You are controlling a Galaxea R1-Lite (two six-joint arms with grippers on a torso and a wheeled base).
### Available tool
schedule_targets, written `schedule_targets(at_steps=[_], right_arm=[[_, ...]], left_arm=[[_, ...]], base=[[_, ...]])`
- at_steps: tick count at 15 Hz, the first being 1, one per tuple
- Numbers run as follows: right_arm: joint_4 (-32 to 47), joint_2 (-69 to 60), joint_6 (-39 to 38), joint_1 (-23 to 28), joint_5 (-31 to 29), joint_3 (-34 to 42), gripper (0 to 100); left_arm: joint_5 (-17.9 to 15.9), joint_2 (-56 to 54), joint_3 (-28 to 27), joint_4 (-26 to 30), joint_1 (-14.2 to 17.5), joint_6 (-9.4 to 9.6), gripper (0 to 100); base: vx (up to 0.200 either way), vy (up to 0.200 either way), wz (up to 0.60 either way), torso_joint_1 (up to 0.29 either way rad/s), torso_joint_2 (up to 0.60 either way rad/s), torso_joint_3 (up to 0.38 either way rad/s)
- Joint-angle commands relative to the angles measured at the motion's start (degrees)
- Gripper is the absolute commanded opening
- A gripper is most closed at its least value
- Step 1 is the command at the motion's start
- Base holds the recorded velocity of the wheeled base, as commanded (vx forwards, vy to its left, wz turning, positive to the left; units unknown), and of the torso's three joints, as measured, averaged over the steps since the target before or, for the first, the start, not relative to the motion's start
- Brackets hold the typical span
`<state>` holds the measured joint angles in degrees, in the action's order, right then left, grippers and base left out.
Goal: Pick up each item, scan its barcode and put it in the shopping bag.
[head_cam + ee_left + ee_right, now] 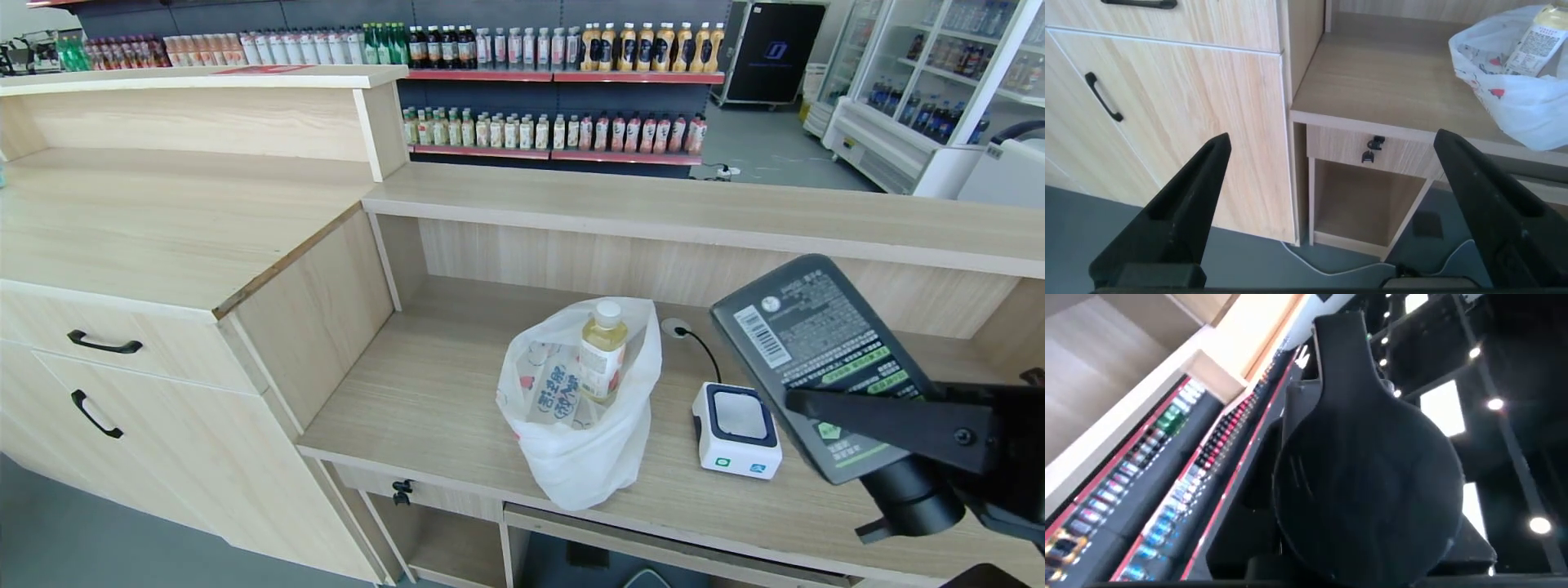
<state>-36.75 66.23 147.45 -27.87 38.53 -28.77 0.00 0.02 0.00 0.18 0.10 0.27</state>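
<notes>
Counter (457, 384): pale wood-grain laminate, matt and smooth. Shopping bag (588, 465): thin white plastic film, crinkled and half-translucent; the bottle (602, 351) inside is clear plastic with a glossy label. Scanner (736, 429): smooth white plastic shell with a shiny dark window; flat pack (816, 359): dark grey, dull sheen.

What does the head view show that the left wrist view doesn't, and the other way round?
Only the head view: the scanner on the desk, and the right gripper shut on a dark flat package, barcode label facing the camera, right of the scanner. Only the left wrist view: the open left gripper. Both: the shopping bag with a bottle in it, and the cabinet door handle.
</notes>
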Motion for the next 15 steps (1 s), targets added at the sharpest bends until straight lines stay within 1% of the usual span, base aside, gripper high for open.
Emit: schedule_targets(at_steps=[1, 2, 3, 5, 7, 8, 10, 13, 15], right_arm=[[0.5, 1.8, -0.4, -1.8, 0.2, -0.1, 0], [2.3, 2.0, -1.5, -2.0, 1.2, 0.5, 0], [9.2, 2.8, -3.2, -3.3, 1.6, 0.7, 0], [15.1, 2.6, -3.3, -5.0, 2.4, -0.1, 0], [15.4, 2.6, -3.3, -5.7, 7.3, -0.2, 0], [15.2, 2.7, -3.3, -6.2, 8.6, -0.4, 0], [15.2, 2.5, -3.0, -6.4, 9.9, -0.8, 0], [15.2, 3.0, -3.0, -9.9, 10.5, -1.9, 0], [15.2, 2.7, -3.1, -11.1, 13.0, -3.1, 0]], left_arm=[[0.0, 0.0, 0.0, 0.0, 0.0, 0.0, 100], [0.0, 0.0, 0.0, 0.0, 0.0, 0.0, 100], [0.0, 0.0, 0.0, 0.0, 0.0, 0.0, 100], [0.0, 0.0, 0.0, 0.0, 0.0, 0.0, 100], [0.0, 0.0, 0.0, 0.0, 0.0, 0.0, 100], [0.0, 0.0, 0.0, 0.0, 0.0, 0.0, 100], [0.0, 0.0, 0.0, 0.0, 0.0, 0.0, 100], [0.0, 0.0, 0.0, 0.0, 0.0, 0.0, 100], [0.0, 0.0, 0.0, 0.0, 0.0, 0.0, 100]], base=[[0.0, 0.0, 0.0, 0.0, 0.0, 0.0], [0.0, 0.0, 0.0, 0.0, 0.0, 0.0], [0.0, 0.0, 0.0, 0.0, 0.0, 0.0], [0.0, 0.0, 0.0, 0.0, 0.0, 0.0], [0.0, 0.0, 0.0, 0.0, 0.0, 0.0], [0.0, 0.0, 0.0, 0.0, 0.0, 0.0], [0.0, 0.0, 0.0, 0.0, 0.0, 0.0], [0.0, 0.0, 0.0, 0.0, 0.0, 0.0], [0.0, 0.0, 0.0, 0.0, 0.0, 0.0]])
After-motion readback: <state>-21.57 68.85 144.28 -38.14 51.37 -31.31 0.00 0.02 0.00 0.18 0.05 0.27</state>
